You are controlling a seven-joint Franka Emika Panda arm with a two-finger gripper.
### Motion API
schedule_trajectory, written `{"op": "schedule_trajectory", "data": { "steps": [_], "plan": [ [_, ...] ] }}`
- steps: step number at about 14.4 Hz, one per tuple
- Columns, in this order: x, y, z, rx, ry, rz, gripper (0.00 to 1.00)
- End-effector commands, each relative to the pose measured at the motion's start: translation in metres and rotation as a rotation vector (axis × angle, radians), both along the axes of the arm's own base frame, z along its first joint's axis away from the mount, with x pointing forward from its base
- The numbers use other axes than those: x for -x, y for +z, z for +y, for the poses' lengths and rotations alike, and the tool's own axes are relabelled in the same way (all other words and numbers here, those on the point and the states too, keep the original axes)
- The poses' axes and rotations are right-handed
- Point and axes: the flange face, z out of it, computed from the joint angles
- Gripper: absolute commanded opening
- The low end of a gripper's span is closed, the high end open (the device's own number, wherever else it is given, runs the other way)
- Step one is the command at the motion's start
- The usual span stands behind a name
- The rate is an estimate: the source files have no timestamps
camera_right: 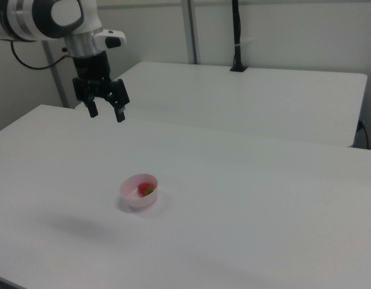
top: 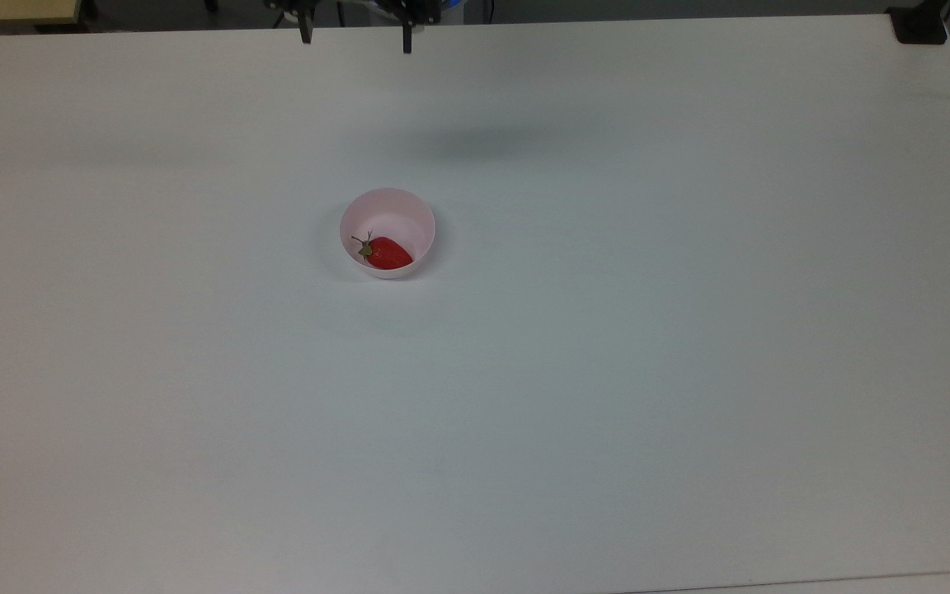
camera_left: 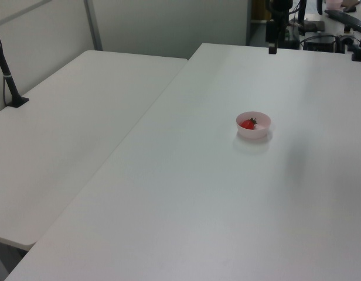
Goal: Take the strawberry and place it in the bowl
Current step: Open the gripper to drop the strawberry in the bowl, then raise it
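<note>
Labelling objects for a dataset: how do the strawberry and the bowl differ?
The strawberry is bright red with a green cap; the bowl is pale pink and plain. The strawberry is tapered and lies on its side; the bowl is round and stands upright. The strawberry is smaller, resting inside the bowl. Both are small.

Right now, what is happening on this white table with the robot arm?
The job looks finished. The strawberry lies inside the pink bowl, with its green cap toward the top view's left. The bowl stands alone on the white table. The arm's tool is open and empty, raised well above the table and away from the bowl, toward the right view's upper left. Nothing is touching the strawberry or the bowl.
</note>
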Motion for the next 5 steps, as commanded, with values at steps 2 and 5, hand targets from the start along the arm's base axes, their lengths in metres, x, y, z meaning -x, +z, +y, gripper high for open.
{"op": "schedule_trajectory", "data": {
  "steps": [2,5],
  "plan": [
    [0.0085,0.0005,-0.0061,-0.002,-0.025,0.007,1.0],
    [0.0099,0.0036,-0.0103,-0.004,-0.032,0.002,1.0]
  ]
}}
